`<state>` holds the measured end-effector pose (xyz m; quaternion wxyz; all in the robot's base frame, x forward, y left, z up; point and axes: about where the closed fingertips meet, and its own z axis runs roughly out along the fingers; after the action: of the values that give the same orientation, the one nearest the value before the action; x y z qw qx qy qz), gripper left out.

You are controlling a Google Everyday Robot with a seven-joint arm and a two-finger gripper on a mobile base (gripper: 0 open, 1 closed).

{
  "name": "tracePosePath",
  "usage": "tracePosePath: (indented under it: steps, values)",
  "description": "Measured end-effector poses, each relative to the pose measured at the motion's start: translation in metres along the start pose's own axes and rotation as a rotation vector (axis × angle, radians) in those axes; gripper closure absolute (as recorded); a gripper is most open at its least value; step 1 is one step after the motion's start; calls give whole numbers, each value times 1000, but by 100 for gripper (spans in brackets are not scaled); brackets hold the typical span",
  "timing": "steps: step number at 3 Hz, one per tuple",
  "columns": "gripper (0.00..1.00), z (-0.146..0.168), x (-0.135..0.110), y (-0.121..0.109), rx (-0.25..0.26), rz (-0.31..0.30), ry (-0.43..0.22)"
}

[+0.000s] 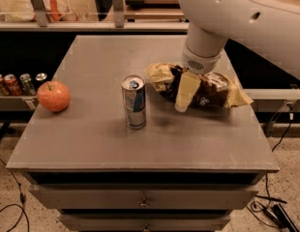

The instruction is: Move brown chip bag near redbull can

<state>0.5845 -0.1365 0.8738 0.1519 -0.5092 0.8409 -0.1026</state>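
Around crinkled brown chip bag (215,94), end effector (185,99) stands open.

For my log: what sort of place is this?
Likely an office snack area: drawer cabinet, row of small cans on a side shelf, redbull can. The gripper is at the brown chip bag.

The gripper (187,88), open at the bag (213,92), hangs just right of the can (134,102), with a gap of bare table (92,144) between. Leftward the can blocks the way. The apple (53,95) sits well beyond it, and the table's front lies open.
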Motion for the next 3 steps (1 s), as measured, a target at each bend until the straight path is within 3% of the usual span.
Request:
tracePosePath:
  steps: [2, 3]
  values:
    - [0, -5, 12, 6, -49, -31, -46]
    - [0, -17, 18, 8, -71, -53, -105]
